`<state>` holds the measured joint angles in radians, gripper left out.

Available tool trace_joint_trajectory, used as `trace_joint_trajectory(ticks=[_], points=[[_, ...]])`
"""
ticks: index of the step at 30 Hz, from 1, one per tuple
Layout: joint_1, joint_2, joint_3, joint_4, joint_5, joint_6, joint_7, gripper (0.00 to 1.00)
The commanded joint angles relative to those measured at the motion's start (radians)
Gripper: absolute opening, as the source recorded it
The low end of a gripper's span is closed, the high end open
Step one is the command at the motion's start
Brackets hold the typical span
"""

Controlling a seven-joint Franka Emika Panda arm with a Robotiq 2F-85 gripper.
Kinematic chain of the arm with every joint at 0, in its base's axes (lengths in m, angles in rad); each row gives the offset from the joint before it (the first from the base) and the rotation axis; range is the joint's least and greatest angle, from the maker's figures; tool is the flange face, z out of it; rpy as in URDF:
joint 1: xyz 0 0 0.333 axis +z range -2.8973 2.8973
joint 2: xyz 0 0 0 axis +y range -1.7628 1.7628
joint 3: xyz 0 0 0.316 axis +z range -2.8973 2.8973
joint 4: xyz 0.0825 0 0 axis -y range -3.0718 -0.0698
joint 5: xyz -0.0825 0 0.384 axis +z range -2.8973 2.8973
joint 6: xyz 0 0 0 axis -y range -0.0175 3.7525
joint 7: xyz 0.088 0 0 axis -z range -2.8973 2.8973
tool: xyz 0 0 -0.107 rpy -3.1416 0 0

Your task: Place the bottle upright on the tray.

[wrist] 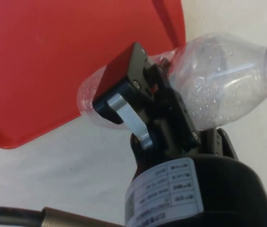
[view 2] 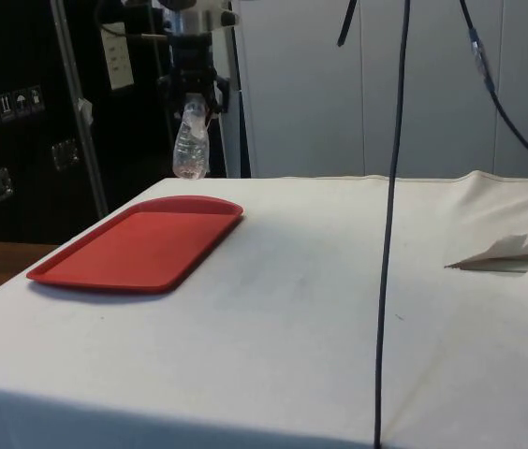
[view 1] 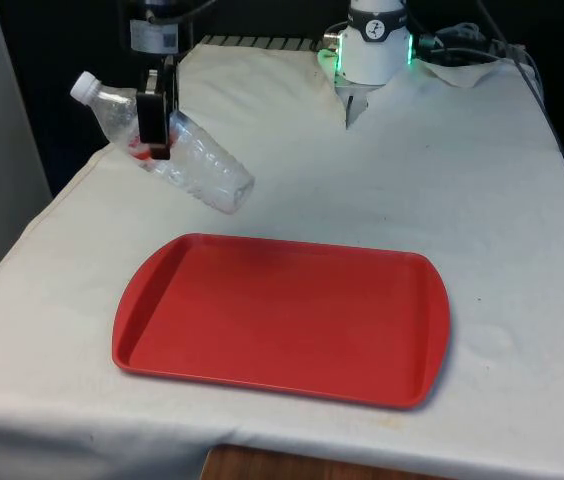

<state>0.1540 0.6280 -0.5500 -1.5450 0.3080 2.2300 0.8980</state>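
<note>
A clear plastic bottle (view 1: 197, 165) with a white cap hangs tilted in the air, cap up toward the front view's left and base down toward the tray. My gripper (view 1: 154, 125) is shut on the bottle near its red-marked middle. The red tray (view 1: 282, 320) lies flat on the white cloth below, to the front view's right of the bottle. In the side view the bottle (view 2: 190, 145) hangs under the gripper (view 2: 194, 98) above the tray's (view 2: 138, 245) far end. In the wrist view the black fingers (wrist: 124, 80) clamp the bottle (wrist: 218, 80), with the tray (wrist: 62, 61) beyond.
A dark cable (view 2: 390, 224) hangs down across the side view. A fold of cloth (view 2: 512, 251) sticks up at the table's right side there. The table edge (view 1: 52, 215) runs close under the bottle at the front view's left.
</note>
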Motion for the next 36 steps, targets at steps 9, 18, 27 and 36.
trace_joint_trajectory(ticks=[9,18,27,36], points=[[0.001,0.020,0.000,0.027,-0.057,0.010,0.043,0.33],[0.006,0.059,-0.009,0.077,-0.144,0.017,0.120,0.33],[0.006,0.088,-0.013,0.117,-0.214,0.015,0.176,0.33],[0.008,0.114,-0.014,0.150,-0.280,0.012,0.232,0.33]])
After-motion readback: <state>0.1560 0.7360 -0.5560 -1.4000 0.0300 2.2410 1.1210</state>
